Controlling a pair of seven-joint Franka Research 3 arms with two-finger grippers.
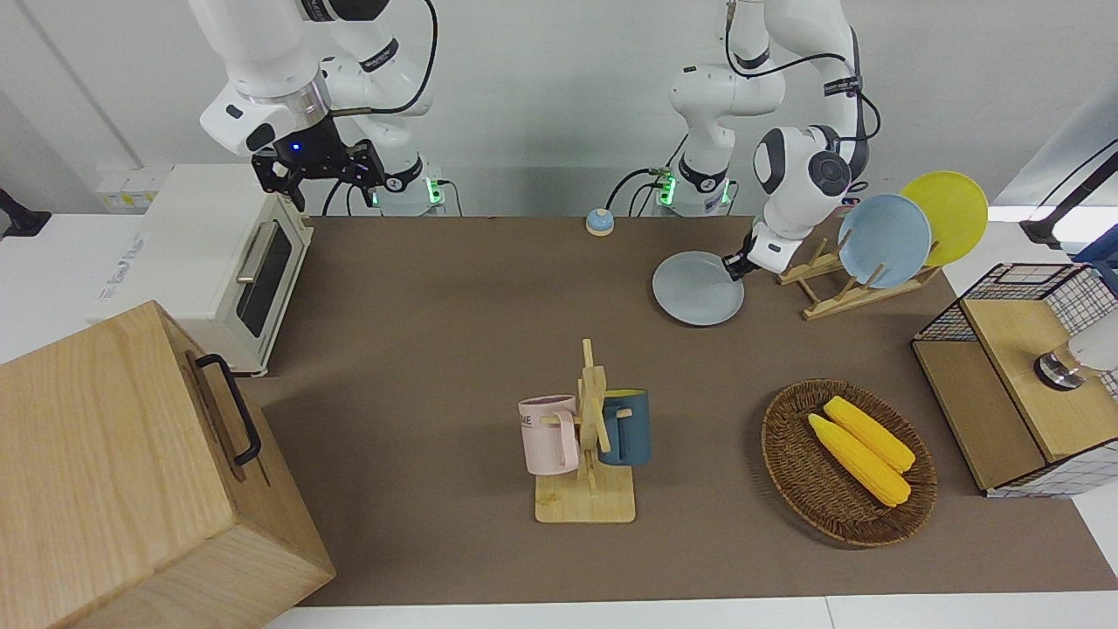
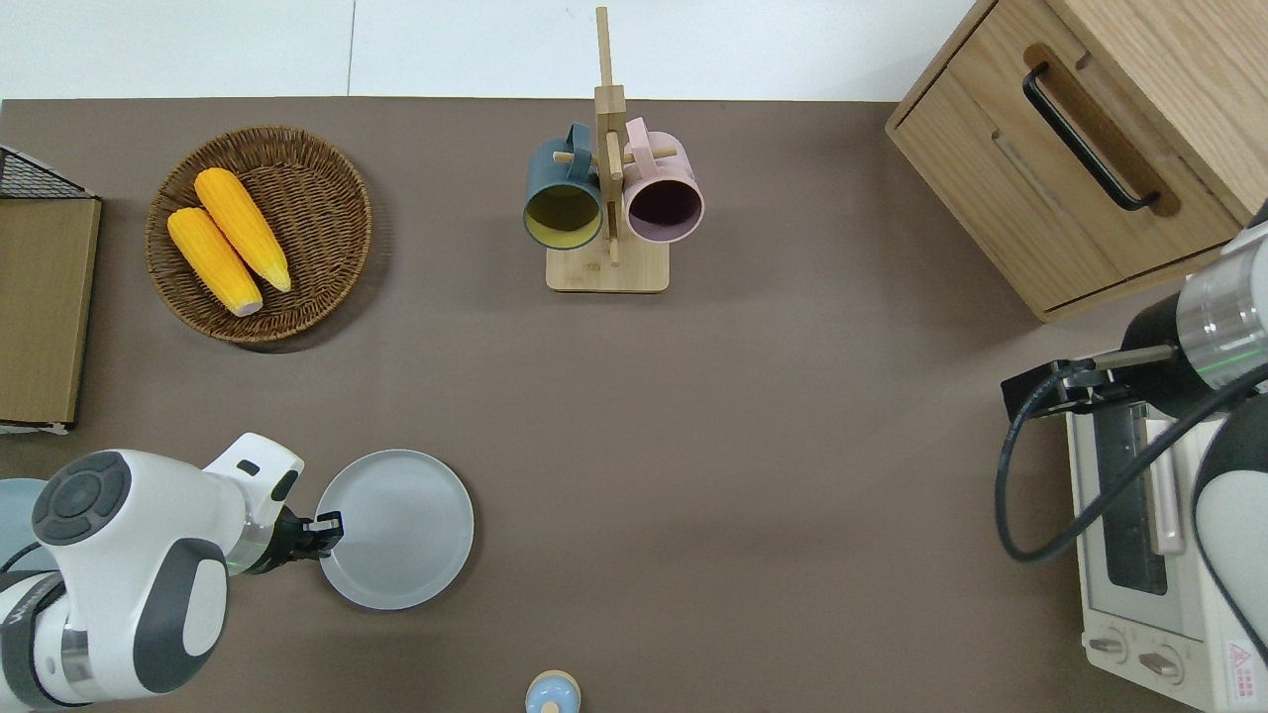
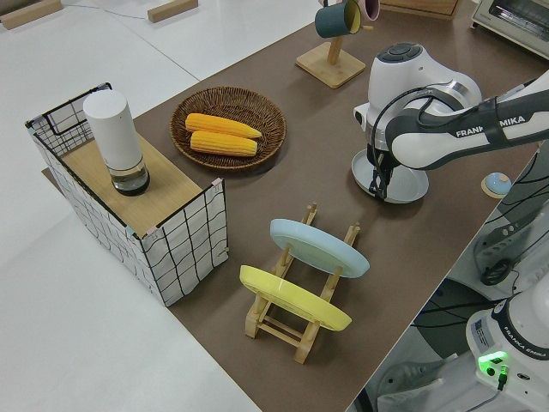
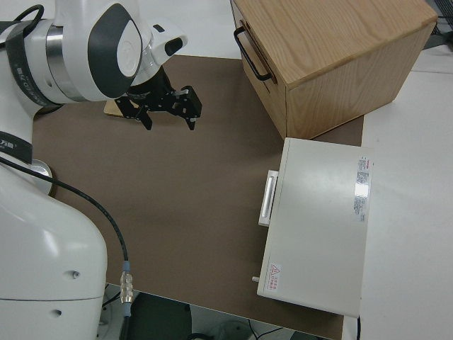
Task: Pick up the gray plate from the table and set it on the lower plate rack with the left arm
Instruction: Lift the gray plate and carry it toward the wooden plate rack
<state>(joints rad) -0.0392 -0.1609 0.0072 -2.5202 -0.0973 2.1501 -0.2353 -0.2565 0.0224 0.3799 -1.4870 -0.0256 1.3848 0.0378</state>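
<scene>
The gray plate (image 1: 697, 290) (image 2: 401, 530) (image 3: 410, 186) is close to the table near the robots, toward the left arm's end. My left gripper (image 1: 732, 265) (image 2: 325, 525) (image 3: 377, 190) is shut on the plate's rim, on the side toward the rack. The lower plate rack (image 1: 843, 293) (image 3: 276, 324) stands beside the plate, closer to the left arm's end of the table. It holds a light blue plate (image 1: 884, 240) (image 3: 319, 248) and a yellow plate (image 1: 948, 214) (image 3: 292, 298). My right arm is parked, its gripper (image 1: 319, 169) (image 4: 168, 108) open.
A wicker basket (image 1: 790, 476) with two corn cobs, a mug tree (image 1: 587, 454) with two mugs, a wire-sided box (image 1: 1004, 384), a small bell (image 1: 599, 222), a toaster oven (image 1: 223, 262) and a wooden cabinet (image 1: 122, 472) are on the table.
</scene>
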